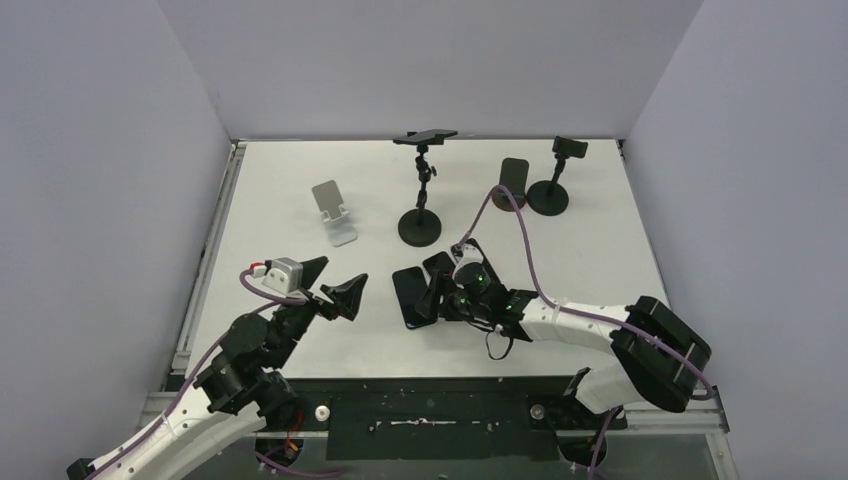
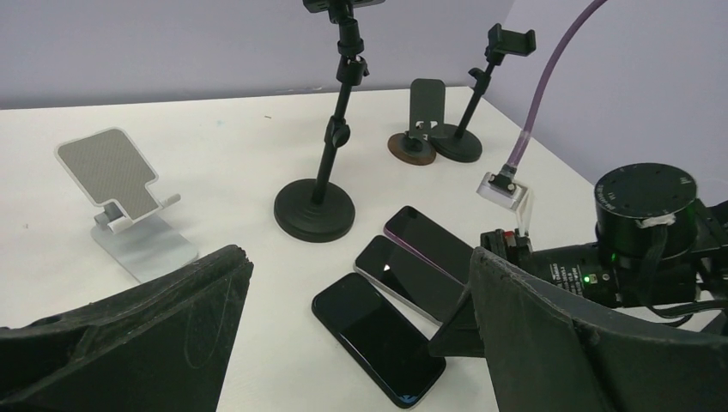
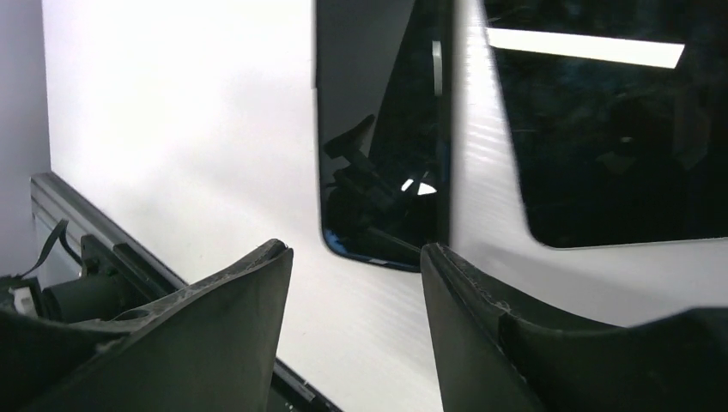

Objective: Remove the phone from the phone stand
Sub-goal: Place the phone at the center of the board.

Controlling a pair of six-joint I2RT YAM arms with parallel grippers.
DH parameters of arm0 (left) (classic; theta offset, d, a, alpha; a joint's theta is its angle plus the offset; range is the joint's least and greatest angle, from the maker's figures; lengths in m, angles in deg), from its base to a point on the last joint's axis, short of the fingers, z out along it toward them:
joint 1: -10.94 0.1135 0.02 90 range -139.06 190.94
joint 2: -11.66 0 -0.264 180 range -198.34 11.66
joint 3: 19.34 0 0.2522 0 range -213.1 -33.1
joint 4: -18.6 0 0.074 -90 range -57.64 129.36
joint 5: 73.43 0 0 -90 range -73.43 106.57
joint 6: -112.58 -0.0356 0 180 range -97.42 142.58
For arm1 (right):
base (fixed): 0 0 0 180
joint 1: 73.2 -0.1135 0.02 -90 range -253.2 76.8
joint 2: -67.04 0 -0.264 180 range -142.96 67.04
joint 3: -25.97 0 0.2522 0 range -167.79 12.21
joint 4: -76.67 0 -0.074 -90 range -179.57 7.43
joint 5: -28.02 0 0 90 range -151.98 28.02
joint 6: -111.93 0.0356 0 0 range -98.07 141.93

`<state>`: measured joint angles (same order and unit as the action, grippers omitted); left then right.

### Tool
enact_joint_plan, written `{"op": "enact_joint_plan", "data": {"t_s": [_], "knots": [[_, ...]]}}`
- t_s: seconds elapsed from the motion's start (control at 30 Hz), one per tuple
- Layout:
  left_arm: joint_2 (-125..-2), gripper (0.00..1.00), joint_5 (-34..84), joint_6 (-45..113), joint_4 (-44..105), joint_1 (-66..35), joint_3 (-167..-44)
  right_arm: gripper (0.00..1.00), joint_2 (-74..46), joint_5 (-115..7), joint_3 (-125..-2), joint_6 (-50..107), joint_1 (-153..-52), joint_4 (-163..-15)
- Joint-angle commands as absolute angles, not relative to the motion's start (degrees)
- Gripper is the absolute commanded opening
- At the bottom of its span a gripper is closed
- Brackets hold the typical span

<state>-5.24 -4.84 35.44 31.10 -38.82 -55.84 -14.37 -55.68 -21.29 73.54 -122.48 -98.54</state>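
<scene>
— Top external first: what do we have on the left?
— Our left end effector [image 1: 330,283] hangs spread wide, holding nothing, near a silver stand [image 1: 335,212].
— And the phone [image 2: 378,339]?
— We see it flat on the white counter [image 1: 280,180], glossy black face up, left of two other phones [image 2: 412,279].
— Our right end effector [image 3: 352,253]?
— Half parted, a finger either side of its rounded corner, gripping nothing.

Nearest phone [image 2: 378,339]: glossy, reflective black glass face. Worktop [image 2: 232,154]: smooth matt white. Silver phone stand [image 2: 129,206]: satin metal look, with grey textured back pad.
</scene>
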Motion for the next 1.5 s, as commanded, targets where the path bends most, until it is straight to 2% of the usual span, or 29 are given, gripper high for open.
{"op": "enact_joint_plan", "data": {"t_s": [0.0, 0.23, 0.5, 0.7, 0.83, 1.1, 1.27, 1.33, 1.47], "knots": [[-5.3, 0.97, -4.8, 35.3, 30.0, -38.6, -57.6, 0.56, -10.7, -61.1, -27.1, 67.5, -127.7, -93.6], [-1.4, 0.97, -10.6, 34.8, 30.9, -38.5, -57.8, 0.49, -19.7, -61.5, -35.4, 62.6, -135.2, -93.4], [3.5, 0.97, -14.8, 34.3, 32.0, -38.5, -56.8, 0.49, -29.7, -60.2, -41.8, 61.9, -135.0, -94.8], [0.5, 0.97, -15.4, 34.3, 34.1, -38.5, -57.8, 0.48, -30.9, -60.9, -39.4, 63.7, -130.8, -94.2], [-2.4, 0.98, -15.8, 34.5, 35.0, -38.5, -58.6, 0.48, -28.1, -63.7, -37.6, 63.4, -130.0, -92.8], [-4.5, 0.97, -18.4, 35.1, 34.7, -38.4, -58.3, 0.52, -18.6, -59.3, -37.3, 57.7, -132.1, -98.3], [-8.8, 0.97, -25.5, 39.2, 36.5, -38.2, -60.2, 0.53, -6.4, -69.0, -37.5, 53.2, -133.4, -92.5], [-12.9, 0.97, -25.6, 40.8, 36.9, -38.2, -62.2, 0.56, -0.6, -75.9, -35.6, 51.8, -133.1, -90.4], [-23.1, 0.97, -23.0, 43.5, 35.7, -37.0, -66.9, 0.64, 11.7, -81.7, -28.4, 48.8, -132.6, -90.6]]}}
